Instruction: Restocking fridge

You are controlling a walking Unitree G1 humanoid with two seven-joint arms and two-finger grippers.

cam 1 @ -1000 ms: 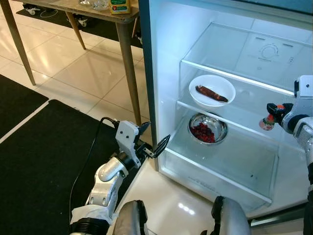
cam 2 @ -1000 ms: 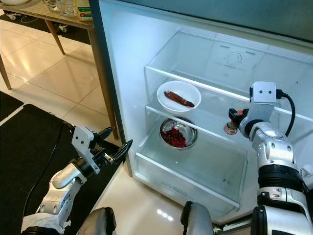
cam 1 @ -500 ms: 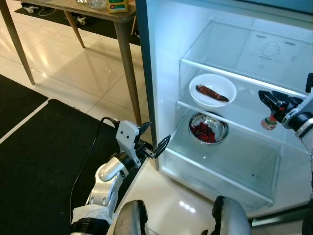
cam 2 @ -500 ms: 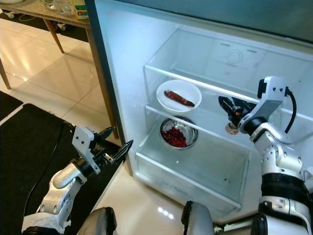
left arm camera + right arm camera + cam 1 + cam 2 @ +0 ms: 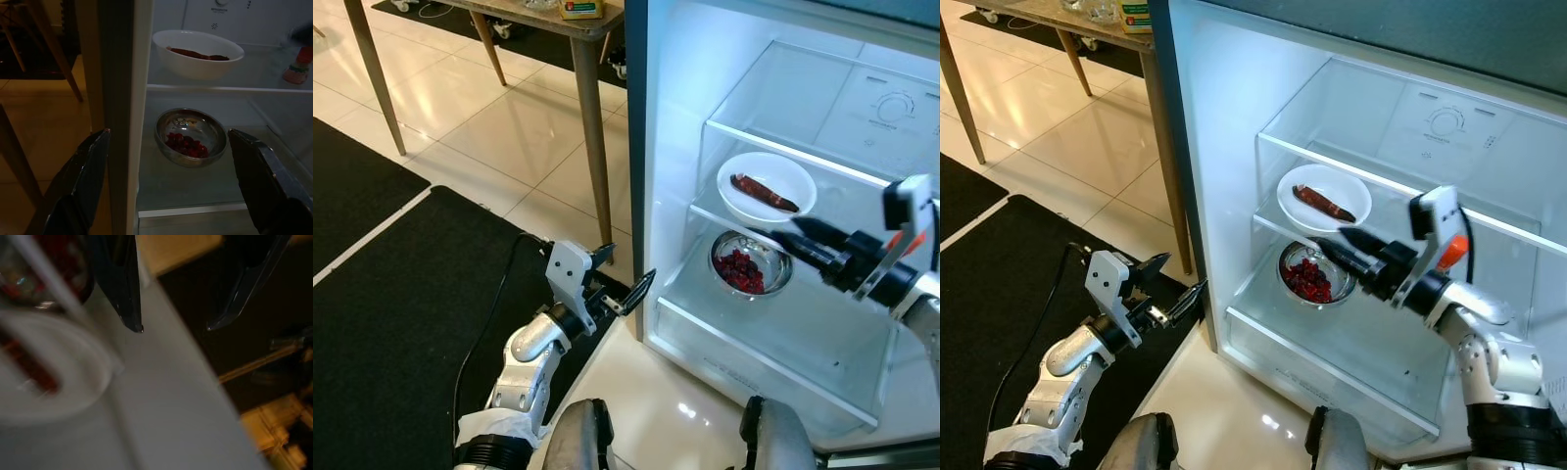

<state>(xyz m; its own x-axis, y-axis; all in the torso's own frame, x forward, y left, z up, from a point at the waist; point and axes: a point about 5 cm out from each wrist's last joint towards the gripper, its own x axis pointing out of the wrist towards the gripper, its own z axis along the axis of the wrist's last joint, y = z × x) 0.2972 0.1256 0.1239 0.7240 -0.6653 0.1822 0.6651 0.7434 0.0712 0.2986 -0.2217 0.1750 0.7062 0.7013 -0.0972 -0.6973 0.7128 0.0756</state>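
No text, brand or number can be read in these pictures. The fridge's back wall [image 5: 1449, 127] carries a round dial [image 5: 1446, 121] with small marks around it, but they are too small to read. On the wooden worktop [image 5: 570, 22] at the far left stands a yellow and green carton [image 5: 579, 8] with print on it; this print is also too small to make out. The small bottle [image 5: 298, 66] on the fridge shelf has a label, but it is blurred.
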